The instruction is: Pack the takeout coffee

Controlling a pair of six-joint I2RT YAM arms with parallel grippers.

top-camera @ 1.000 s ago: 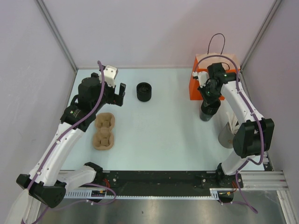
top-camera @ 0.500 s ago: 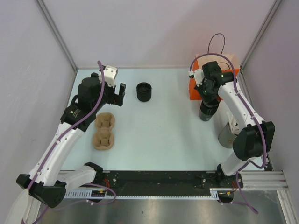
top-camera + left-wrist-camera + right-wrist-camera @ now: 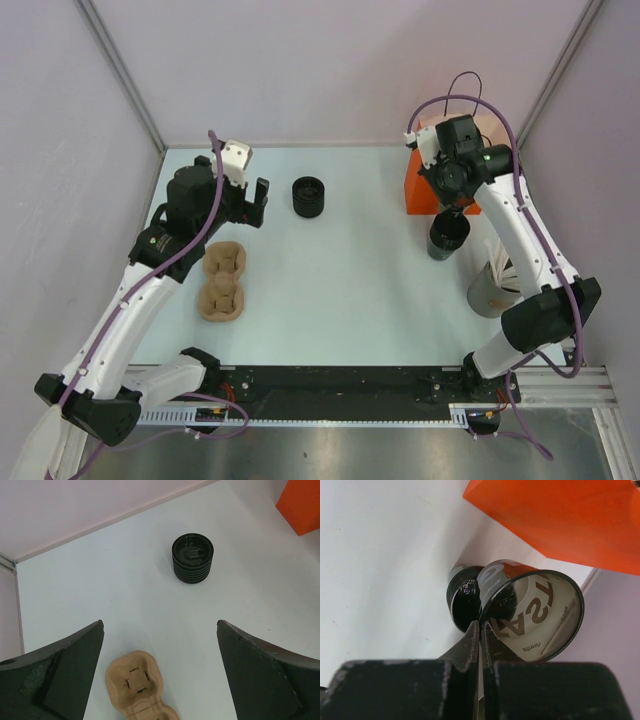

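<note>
The right claw (image 3: pixel 480 628) is pinched together on the thin rim of an open see-through plastic cup. The cup is tilted so that its mouth faces the wrist camera. Dark letters and a red patch show on its inner wall. A small black cup (image 3: pixel 461 602) sits partly hidden behind it; whether the two touch cannot be told. Just beyond them stands an orange box (image 3: pixel 560 520) in the far right corner of the pale table (image 3: pixel 350 280). A grey tub (image 3: pixel 487 292) stands by the right edge.

The left claw (image 3: pixel 160 627) hangs with its fingers spread wide and nothing between them. Below it, near the left edge, lies a brown pulp cup tray (image 3: pixel 137 685). A stack of round black cup lids stands upright near the middle of the far edge, well apart from both claws.
</note>
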